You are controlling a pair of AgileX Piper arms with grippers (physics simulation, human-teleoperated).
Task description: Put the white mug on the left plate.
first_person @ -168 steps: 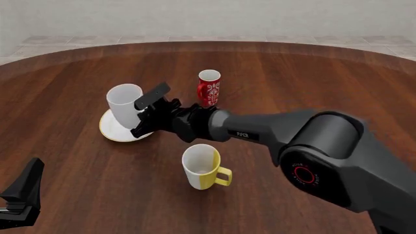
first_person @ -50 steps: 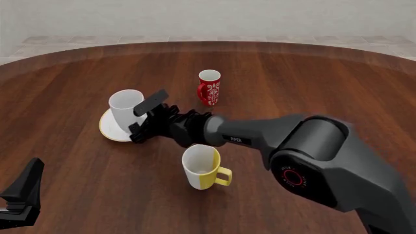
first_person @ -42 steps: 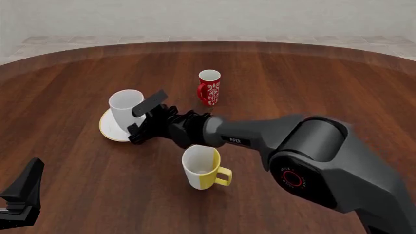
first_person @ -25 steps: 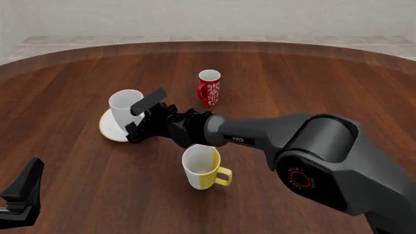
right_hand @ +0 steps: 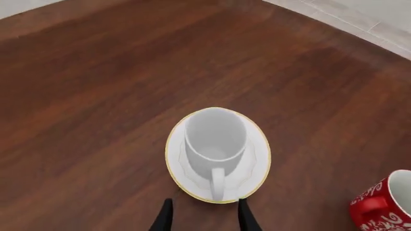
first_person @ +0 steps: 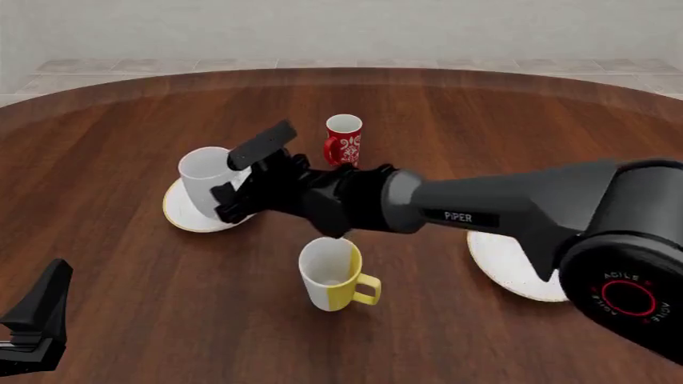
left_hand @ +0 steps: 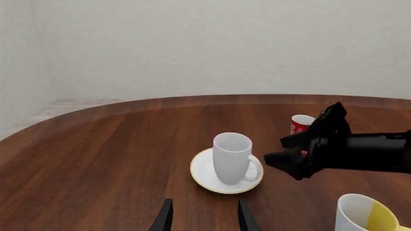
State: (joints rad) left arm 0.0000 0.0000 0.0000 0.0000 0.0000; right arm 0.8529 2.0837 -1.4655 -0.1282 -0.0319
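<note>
Upright, the tall glossy all-white mug (right_hand: 215, 140) sits on the round gold-rimmed white plate (right_hand: 178, 163), freed from the black right gripper's (first_person: 254, 174) spread, empty jaws.

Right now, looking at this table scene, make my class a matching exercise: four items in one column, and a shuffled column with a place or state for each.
Items:
1. white mug
2. red mug
3. yellow-and-white mug
4. right claw

States:
A. open, beside the white mug
B. nearest the camera, on bare wood
C. upright on the left plate
D. farthest back on the table

Pairs: 1-C, 2-D, 3-B, 4-A
</note>
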